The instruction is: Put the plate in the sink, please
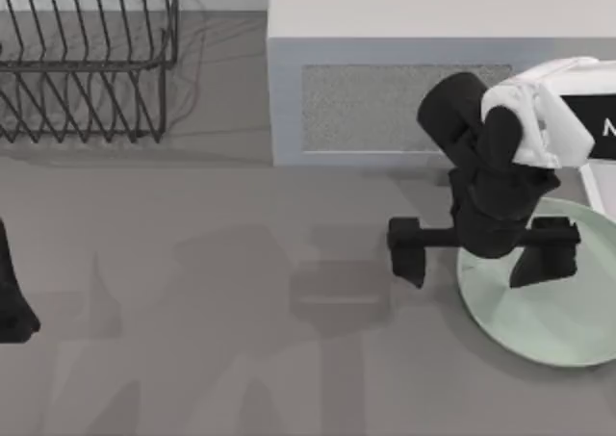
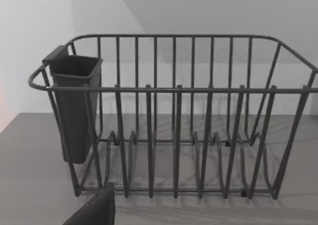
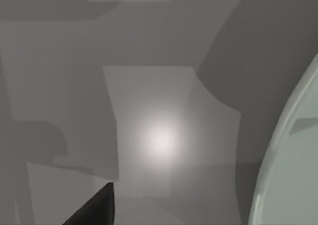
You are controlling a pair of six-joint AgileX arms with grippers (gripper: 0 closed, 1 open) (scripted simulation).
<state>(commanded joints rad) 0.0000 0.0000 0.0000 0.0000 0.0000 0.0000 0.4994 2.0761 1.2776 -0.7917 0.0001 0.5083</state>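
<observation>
The pale mint-green plate (image 1: 549, 311) lies flat on the grey table at the right edge, and its curved rim (image 3: 293, 175) shows in the right wrist view. My right gripper (image 1: 478, 253) hangs open over the plate's left rim, one finger above the table left of the plate and the other above the plate. It holds nothing. A sliver of the sink's straight white rim (image 1: 599, 181) shows just behind the plate at the right edge. My left arm (image 1: 12, 301) rests parked at the table's left edge.
A black wire dish rack (image 1: 87, 61) stands at the back left, with a dark cutlery cup (image 2: 74, 106) hung on its end. The white microwave (image 1: 385, 70) stands at the back, middle to right, just behind my right arm.
</observation>
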